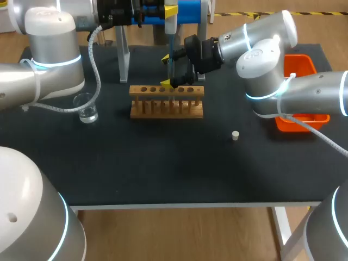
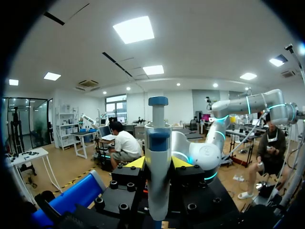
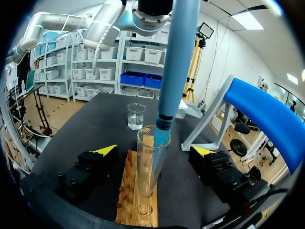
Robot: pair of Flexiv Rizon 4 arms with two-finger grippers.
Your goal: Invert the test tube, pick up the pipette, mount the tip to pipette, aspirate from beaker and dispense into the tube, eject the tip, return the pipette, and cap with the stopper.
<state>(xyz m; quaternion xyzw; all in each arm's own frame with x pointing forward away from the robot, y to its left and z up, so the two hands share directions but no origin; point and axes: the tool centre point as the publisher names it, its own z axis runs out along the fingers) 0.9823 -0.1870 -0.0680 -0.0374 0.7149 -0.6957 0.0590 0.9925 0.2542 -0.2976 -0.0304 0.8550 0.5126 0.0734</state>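
Where the head view looks down on the black table (image 1: 163, 168), one wooden test-tube rack (image 1: 166, 101) stands at centre frame. One clear glass beaker (image 1: 87, 108) is to its left, one small white stopper (image 1: 235, 135) to its lower right, and one orange plastic bin (image 1: 300, 69) at the right edge. The left gripper (image 1: 169, 12), top centre, holds one white and blue pipette (image 1: 171, 43) upright, its lower end reaching the rack. The right gripper (image 1: 166, 69) sits at the rack's back, one yellow tip on either side of the pipette's shaft.

In the left wrist view, the left gripper (image 2: 158, 163) has both fingers pressed on the pipette (image 2: 157, 162), which rises between its two yellow tips.

In the right wrist view, the right gripper (image 3: 153, 150) has its fingers spread wide. They stand clear of the one clear glass test tube (image 3: 151, 167), which is mouth-up in the rack (image 3: 138, 195) between them. The pipette (image 3: 175, 62) hangs from above, its blue tip inside the tube's mouth. The beaker (image 3: 136, 116), holding some clear liquid, stands ahead of the gripper, beyond the rack.
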